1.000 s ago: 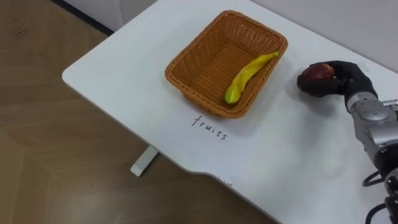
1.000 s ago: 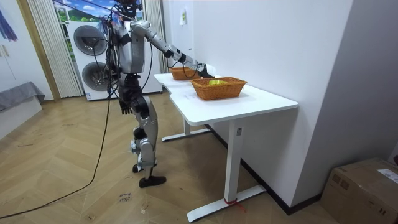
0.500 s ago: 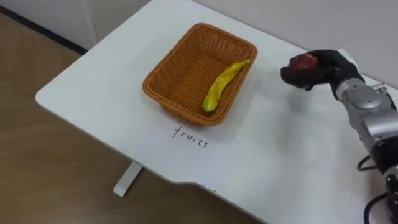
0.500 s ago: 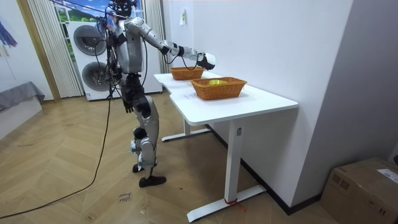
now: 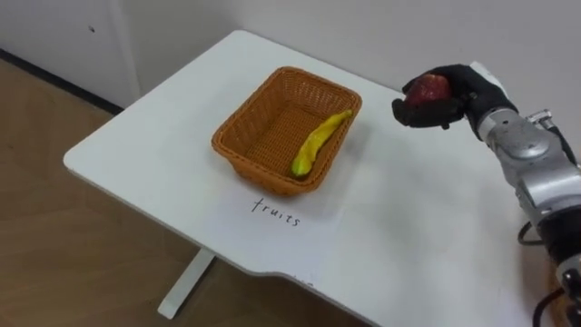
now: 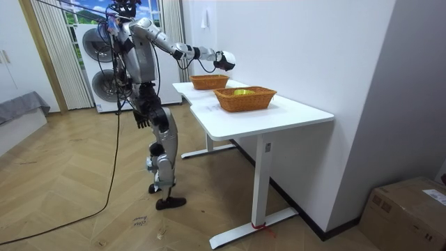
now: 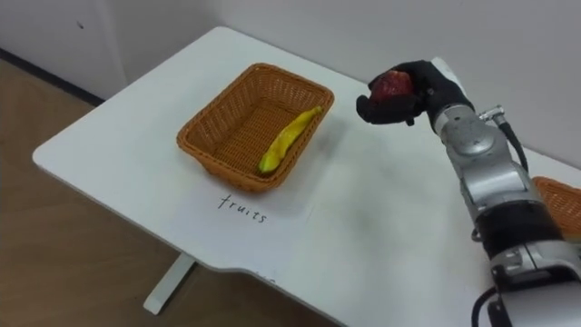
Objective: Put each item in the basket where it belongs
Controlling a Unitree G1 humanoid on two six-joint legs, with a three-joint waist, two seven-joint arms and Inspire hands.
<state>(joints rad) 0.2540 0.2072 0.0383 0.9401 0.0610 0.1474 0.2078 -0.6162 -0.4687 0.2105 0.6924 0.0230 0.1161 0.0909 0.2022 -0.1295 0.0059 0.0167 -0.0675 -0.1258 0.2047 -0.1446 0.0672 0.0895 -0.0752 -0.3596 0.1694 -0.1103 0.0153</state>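
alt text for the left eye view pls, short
The right hand holds a red apple up over a white table, just right of a wicker basket. A banana lies in the basket, and a handwritten label sits on the table in front of it.

Two baskets counted, one basket [image 5: 286, 127] and a second basket [image 7: 558, 204], one banana [image 5: 318, 143] laid in the first, one apple [image 5: 427, 89] held in one right hand [image 5: 470, 84], one handwritten label [image 5: 275, 212], two stacked washers [image 6: 97, 45], one box [image 6: 408, 209].
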